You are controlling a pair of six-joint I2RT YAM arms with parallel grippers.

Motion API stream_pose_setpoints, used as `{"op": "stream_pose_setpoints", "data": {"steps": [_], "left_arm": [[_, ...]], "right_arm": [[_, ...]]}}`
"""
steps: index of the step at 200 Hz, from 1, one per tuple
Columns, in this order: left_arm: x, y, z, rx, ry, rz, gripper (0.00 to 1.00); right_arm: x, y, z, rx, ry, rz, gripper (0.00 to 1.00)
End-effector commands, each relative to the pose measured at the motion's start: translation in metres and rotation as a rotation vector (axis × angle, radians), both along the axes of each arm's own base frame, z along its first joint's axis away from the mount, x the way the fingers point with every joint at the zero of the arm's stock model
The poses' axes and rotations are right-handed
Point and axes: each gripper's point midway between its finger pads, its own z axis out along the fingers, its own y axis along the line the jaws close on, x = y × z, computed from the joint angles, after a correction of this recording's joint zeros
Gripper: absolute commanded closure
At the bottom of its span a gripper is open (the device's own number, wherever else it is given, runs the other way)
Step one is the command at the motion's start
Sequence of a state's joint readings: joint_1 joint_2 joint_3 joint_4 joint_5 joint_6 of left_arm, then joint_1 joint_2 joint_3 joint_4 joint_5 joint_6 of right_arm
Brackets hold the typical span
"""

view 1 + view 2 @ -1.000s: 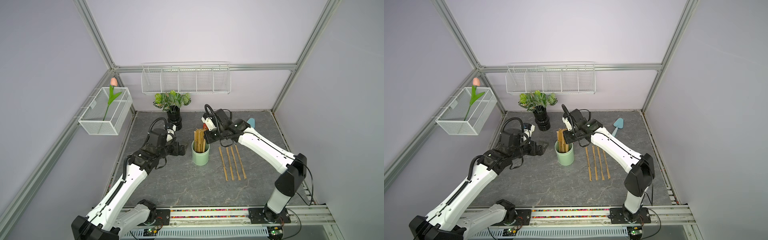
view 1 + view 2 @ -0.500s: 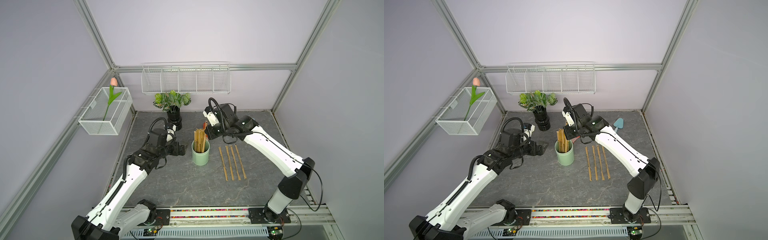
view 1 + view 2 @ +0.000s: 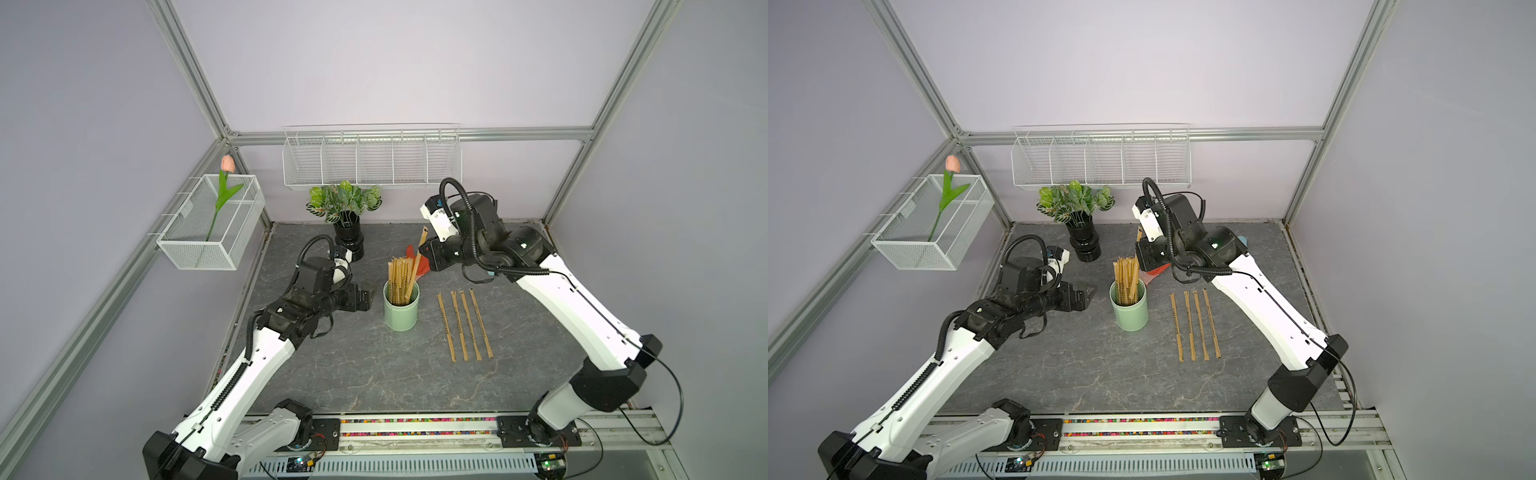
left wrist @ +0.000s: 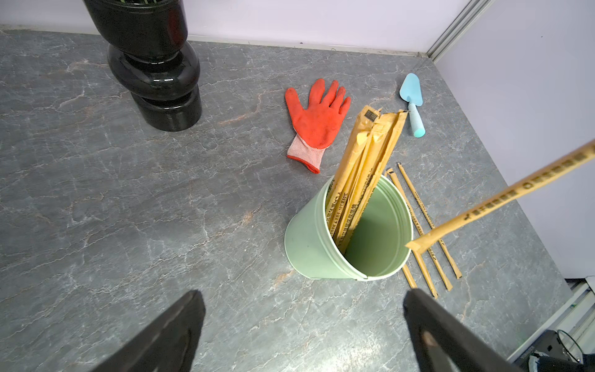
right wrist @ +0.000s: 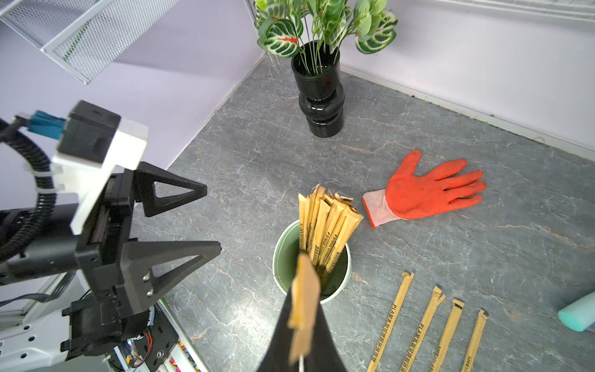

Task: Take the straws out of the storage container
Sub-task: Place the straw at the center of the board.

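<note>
Both top views: right hand (image 3: 421, 253) clenched on one tilted straw (image 3: 414, 270), bottom end at the rim of the cup (image 3: 401, 318) mid-desk. Left wrist: left hand (image 4: 304, 293) wide open near the cup, idling without touching it. Right wrist: four straws (image 5: 423, 325) rowed toward the right edge.

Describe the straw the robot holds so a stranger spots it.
On the grey table stands a mint-green cup. One straw slants above its rim, pinched by the right pincer; other straws stand in the cup or lie flat beside it.
</note>
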State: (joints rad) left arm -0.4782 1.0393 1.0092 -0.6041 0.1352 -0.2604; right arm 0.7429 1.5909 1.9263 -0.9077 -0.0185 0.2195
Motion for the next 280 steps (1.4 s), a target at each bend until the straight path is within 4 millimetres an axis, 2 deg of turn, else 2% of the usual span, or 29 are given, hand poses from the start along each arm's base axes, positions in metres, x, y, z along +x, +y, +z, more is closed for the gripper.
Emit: {"op": "stream_pose_setpoints", "data": {"steps": [1,22,98,139,207,251,280], "left_arm": [[-0.002,-0.003,0.003,-0.003,-0.007,-0.016,0.00],[-0.002,-0.002,0.003,-0.001,-0.007,-0.013,0.00],[-0.001,-0.002,0.002,-0.001,-0.004,-0.014,0.00],[-0.001,-0.003,0.001,0.003,-0.002,-0.015,0.00],[-0.001,-0.003,0.001,0.001,0.003,-0.012,0.00],[-0.001,-0.002,0.002,0.001,0.000,-0.012,0.00],[-0.001,-0.003,0.002,0.001,0.000,-0.013,0.00]], "right_arm": [[-0.008,-0.019,0.022,0.008,-0.045,-0.017,0.93],[-0.008,-0.032,0.030,0.010,-0.066,-0.041,0.93],[-0.018,-0.095,0.017,-0.101,0.008,-0.149,0.93],[-0.022,-0.121,-0.010,-0.197,0.079,-0.198,0.93],[-0.031,-0.156,-0.047,-0.257,0.201,-0.258,0.93],[-0.032,-0.182,-0.085,-0.337,0.344,-0.295,0.93],[-0.034,-0.195,-0.102,-0.393,0.412,-0.313,0.93]]}}
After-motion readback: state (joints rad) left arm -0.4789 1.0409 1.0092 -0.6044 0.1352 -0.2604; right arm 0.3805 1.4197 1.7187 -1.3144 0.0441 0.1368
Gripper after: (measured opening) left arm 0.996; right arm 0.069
